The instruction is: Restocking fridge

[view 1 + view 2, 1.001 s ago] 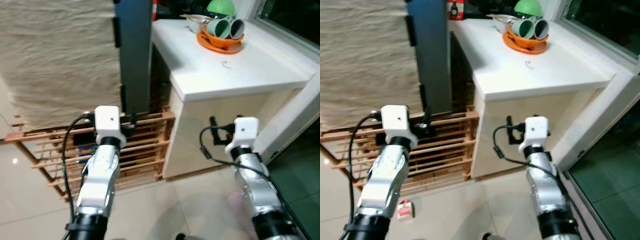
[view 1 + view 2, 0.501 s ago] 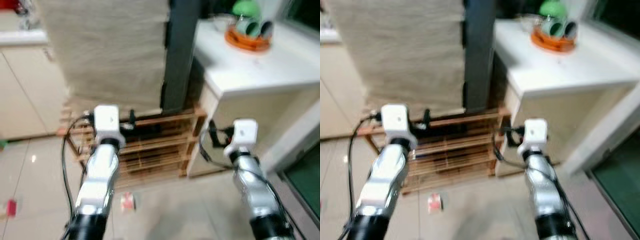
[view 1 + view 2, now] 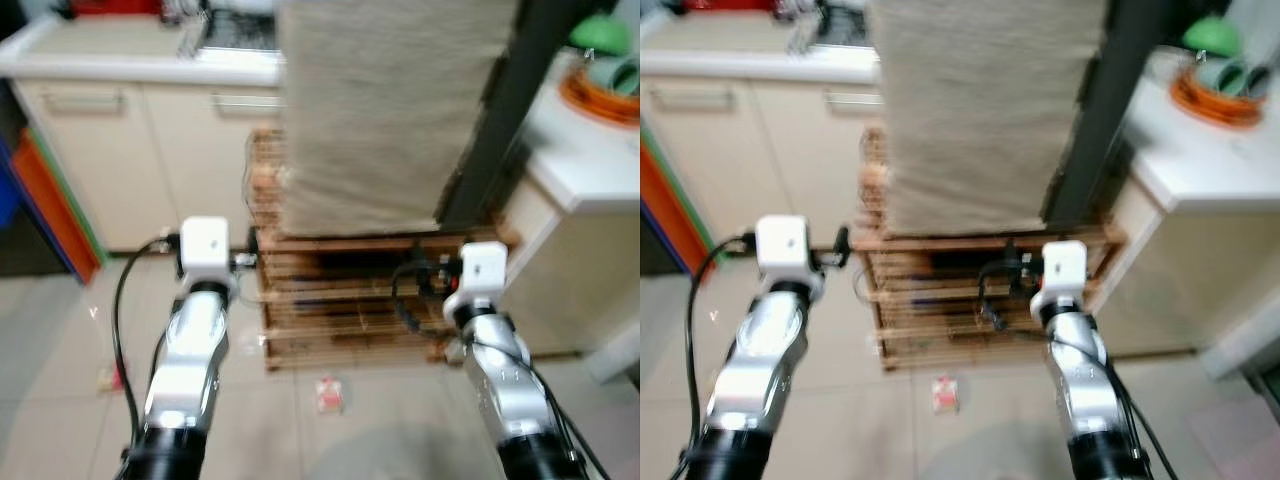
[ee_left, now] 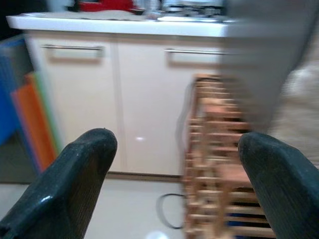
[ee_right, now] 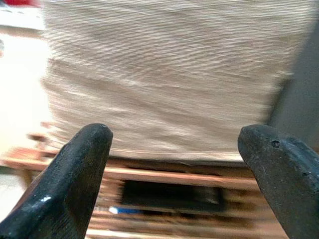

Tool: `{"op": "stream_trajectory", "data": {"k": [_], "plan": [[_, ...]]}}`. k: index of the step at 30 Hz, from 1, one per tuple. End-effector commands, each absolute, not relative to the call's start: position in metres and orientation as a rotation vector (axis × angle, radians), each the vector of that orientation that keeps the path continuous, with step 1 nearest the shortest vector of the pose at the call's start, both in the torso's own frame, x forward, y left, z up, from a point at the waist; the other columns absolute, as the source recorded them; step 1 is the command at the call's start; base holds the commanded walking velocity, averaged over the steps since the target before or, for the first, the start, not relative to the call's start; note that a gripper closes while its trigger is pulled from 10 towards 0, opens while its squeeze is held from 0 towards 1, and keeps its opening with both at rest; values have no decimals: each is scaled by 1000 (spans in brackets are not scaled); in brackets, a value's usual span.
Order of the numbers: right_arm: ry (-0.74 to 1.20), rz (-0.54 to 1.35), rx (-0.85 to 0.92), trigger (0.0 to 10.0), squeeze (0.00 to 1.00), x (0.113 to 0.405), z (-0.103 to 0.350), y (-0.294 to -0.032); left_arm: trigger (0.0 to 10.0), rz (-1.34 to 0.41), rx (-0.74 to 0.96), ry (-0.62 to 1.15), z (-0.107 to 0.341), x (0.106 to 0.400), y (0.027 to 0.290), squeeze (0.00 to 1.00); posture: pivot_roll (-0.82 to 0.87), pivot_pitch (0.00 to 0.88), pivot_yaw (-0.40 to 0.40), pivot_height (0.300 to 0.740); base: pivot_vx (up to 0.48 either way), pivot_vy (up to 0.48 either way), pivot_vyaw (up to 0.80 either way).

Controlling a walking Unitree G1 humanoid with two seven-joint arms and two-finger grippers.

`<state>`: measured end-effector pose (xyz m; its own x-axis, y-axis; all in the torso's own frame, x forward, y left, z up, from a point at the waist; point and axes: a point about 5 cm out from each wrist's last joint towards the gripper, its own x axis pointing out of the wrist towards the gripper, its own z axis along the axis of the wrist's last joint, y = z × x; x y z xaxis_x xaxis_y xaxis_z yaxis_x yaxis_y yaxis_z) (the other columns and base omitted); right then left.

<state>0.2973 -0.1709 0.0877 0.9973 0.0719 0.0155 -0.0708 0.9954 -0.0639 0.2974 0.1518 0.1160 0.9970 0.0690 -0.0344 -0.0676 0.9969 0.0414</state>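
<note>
A: Both arms are held out in front; the left pincer (image 4: 172,186) and right pincer (image 5: 174,184) gape wide, holding nothing.

B: And the fridge?

A: Probably the dark upright panel (image 3: 500,110), long axis vertical, behind the cloth (image 3: 385,110). The robot should finish turning before it reaches.

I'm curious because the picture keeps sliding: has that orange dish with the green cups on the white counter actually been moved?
No. The orange dish sits at the same spot on the white counter; the camera turned left.
</note>
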Motion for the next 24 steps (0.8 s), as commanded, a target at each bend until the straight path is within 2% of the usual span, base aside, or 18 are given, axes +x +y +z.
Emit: {"op": "stream_trajectory", "data": {"k": [1,6,10,18,24], "plan": [[-25,54,-73,10000,0,296,88,-177,10000,40,48,40,115,299,143,0,-26,0,-48,740,0,469,556],[-51,20,-80,10000,0,294,93,-182,10000,46,141,41,109,296,147,0,-23,0,-46,740,0,469,195],[-89,32,-96,10000,0,294,100,-182,10000,15,151,10,112,295,147,0,-25,0,-47,740,0,0,0],[-123,16,-86,10000,0,294,105,-182,10000,9,130,-156,135,291,151,0,-22,0,-52,740,424,0,0],[-116,14,-85,10000,0,293,102,-183,10000,-7,136,-171,134,287,150,0,-21,0,-51,740,426,0,0]]}}
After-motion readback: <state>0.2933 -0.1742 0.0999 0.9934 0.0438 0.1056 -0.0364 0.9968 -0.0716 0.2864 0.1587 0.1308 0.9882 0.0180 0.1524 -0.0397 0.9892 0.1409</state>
